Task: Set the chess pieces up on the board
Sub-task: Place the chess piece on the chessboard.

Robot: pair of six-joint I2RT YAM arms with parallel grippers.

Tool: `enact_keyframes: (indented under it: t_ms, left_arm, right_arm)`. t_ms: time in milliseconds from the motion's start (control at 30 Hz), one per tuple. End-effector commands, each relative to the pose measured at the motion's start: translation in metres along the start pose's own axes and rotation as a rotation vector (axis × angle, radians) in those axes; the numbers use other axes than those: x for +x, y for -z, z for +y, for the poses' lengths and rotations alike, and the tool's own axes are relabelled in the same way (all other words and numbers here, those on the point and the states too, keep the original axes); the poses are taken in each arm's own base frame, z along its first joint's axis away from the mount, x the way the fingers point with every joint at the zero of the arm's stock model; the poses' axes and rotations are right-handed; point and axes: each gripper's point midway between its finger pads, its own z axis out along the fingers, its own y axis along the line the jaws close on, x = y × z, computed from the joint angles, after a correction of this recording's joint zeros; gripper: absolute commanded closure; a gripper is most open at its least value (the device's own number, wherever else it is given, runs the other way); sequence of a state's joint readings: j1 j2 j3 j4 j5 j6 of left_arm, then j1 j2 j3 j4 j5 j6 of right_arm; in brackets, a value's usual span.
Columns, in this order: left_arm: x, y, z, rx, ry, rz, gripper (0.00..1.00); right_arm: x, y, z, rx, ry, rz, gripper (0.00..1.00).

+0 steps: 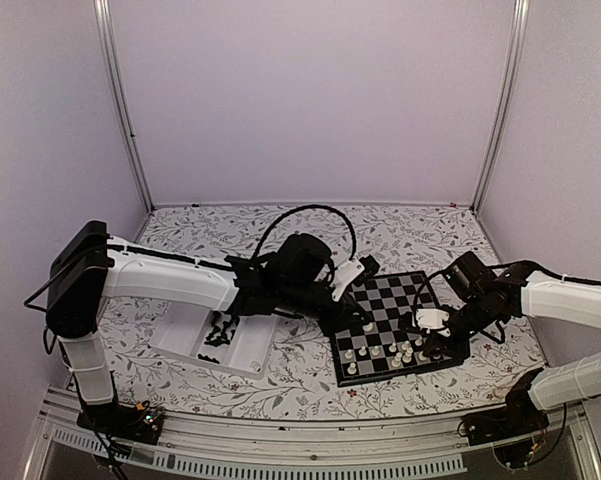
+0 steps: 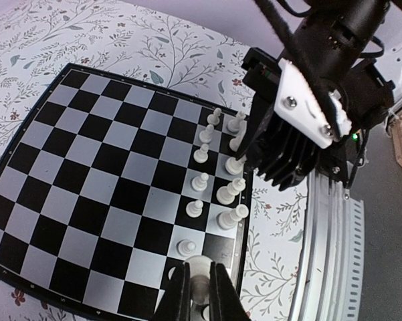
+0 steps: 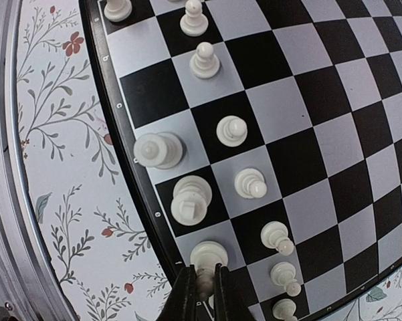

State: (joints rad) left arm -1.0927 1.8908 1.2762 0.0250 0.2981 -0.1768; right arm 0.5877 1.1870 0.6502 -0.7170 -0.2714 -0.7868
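Over the board [image 2: 87, 167]'s white end, my left gripper [image 2: 199, 286] and right gripper [image 3: 204, 274] each narrowly pinch an upright piece [image 2: 199, 269].

Everything is lit softly and evenly; shadows are faint. The board [image 3: 301, 100] is bowed by wrist-lens distortion.

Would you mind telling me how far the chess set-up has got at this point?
Done: roughly a dozen white plastic chess pieces stand in two rows along the near edge of the black-and-grey checked board. In hand: the left gripper pinches one more white piece, the right gripper another. Left: the black chess pieces lie in the clear plastic tray, and the board's far rows are bare.
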Motion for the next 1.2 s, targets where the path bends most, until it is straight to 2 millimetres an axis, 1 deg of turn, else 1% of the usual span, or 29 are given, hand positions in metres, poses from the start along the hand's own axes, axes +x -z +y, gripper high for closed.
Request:
enact_keyframes:
  t_ms: [0, 133, 267, 333, 400, 500, 567, 600, 633, 667, 767, 833, 867, 967, 1067, 1167]
  left_arm:
    - [-0.009, 0.006, -0.005, 0.006, -0.013, -0.032, 0.98]
    - [-0.007, 0.004, -0.005, 0.009, -0.014, -0.023, 0.98]
    - [-0.002, 0.001, -0.004, 0.004, -0.024, -0.002, 0.97]
    - [0.000, -0.003, -0.005, -0.006, -0.044, 0.011, 0.97]
    - [0.010, -0.009, -0.009, -0.016, -0.067, 0.057, 0.97]
    - [0.020, -0.021, -0.020, -0.008, -0.110, 0.102, 0.97]
    - [0.027, -0.030, -0.027, -0.008, -0.140, 0.134, 0.97]
    - [0.030, -0.034, -0.030, -0.016, -0.154, 0.149, 0.97]
    - [0.032, -0.037, -0.030, -0.029, -0.169, 0.161, 0.97]
    - [0.032, -0.040, -0.032, -0.036, -0.182, 0.169, 0.97]
    - [0.039, -0.046, -0.036, -0.041, -0.198, 0.192, 0.98]
    - [0.044, -0.048, -0.039, -0.033, -0.203, 0.208, 0.98]
    - [0.046, -0.050, -0.040, -0.030, -0.206, 0.217, 0.97]
    - [0.053, -0.056, -0.041, -0.026, -0.212, 0.250, 0.98]
    - [0.059, -0.063, -0.044, -0.020, -0.221, 0.267, 0.97]
    - [0.062, -0.068, -0.041, -0.035, -0.221, 0.281, 0.97]
  right_arm:
    - [0.005, -0.005, 0.001, -0.012, 0.000, 0.018, 0.89]
    - [0.006, -0.007, 0.000, -0.013, -0.008, 0.026, 0.79]
    - [0.001, 0.000, -0.005, 0.013, -0.015, 0.013, 0.69]
    - [-0.006, 0.010, -0.010, 0.040, -0.013, -0.008, 0.66]
    - [-0.016, 0.025, -0.013, 0.064, -0.010, -0.041, 0.64]
    - [-0.031, 0.047, -0.021, 0.116, -0.013, -0.100, 0.60]
    - [-0.036, 0.061, -0.030, 0.192, -0.015, -0.145, 0.55]
    - [-0.035, 0.063, -0.037, 0.236, -0.022, -0.161, 0.53]
    - [-0.034, 0.070, -0.047, 0.295, -0.056, -0.193, 0.48]
    - [-0.027, 0.071, -0.055, 0.329, -0.101, -0.209, 0.46]
    - [-0.018, 0.083, -0.076, 0.431, -0.196, -0.273, 0.43]
    - [-0.011, 0.095, -0.090, 0.520, -0.243, -0.265, 0.42]
    - [-0.008, 0.100, -0.094, 0.542, -0.257, -0.271, 0.41]
    - [0.000, 0.102, -0.097, 0.578, -0.274, -0.266, 0.40]
    - [0.000, 0.101, -0.098, 0.577, -0.276, -0.264, 0.40]
    - [0.001, 0.099, -0.098, 0.570, -0.278, -0.259, 0.39]
